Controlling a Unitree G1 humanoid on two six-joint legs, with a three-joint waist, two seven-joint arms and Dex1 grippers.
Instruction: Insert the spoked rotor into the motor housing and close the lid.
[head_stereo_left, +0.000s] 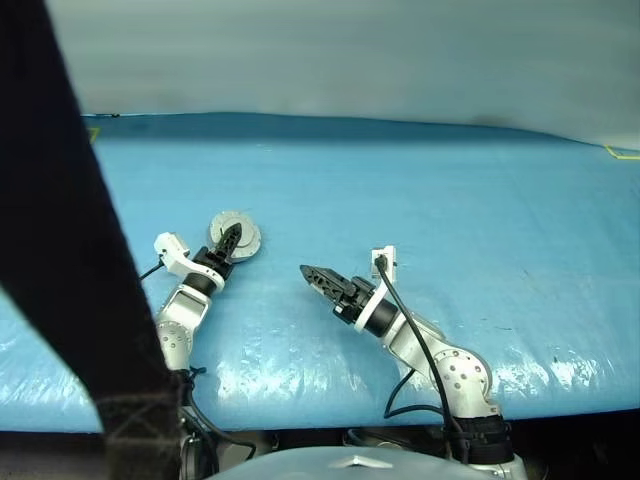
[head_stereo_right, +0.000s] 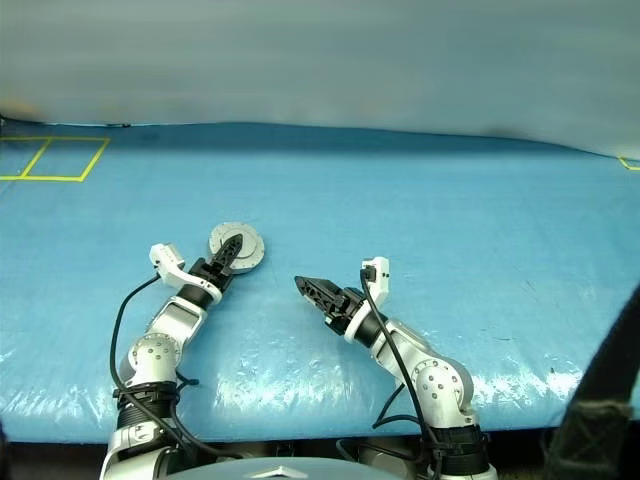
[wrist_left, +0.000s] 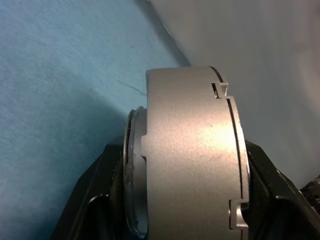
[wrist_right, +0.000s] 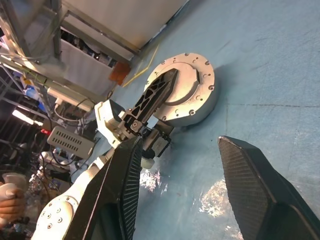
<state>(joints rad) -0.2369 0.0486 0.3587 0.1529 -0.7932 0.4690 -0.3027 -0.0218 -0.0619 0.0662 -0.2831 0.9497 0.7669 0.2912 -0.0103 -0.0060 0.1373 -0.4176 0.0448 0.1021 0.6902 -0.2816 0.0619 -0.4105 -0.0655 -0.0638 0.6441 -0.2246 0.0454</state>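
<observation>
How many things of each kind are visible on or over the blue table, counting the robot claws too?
Round pale silver metal motor assembly with notched rim: 1
Black two-fingered claws: 2, the left claw clamped on the assembly, the right claw open and holding nothing
Blue table cover: 1
Total: 4

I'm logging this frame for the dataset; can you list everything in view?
Motor assembly: one, pale silver disc with notched rim and screw holes, on the table's left part, gripped across its flat faces by the left gripper.
Table: one, covered in blue sheeting.
Yellow tape: square outline at the far left corner, a bit at the far right edge.
Person's hand: one, off beyond the table, in the right wrist view.
Left gripper: black fingers closed on the assembly.
Right gripper: black, open, empty, above the table's middle.
</observation>
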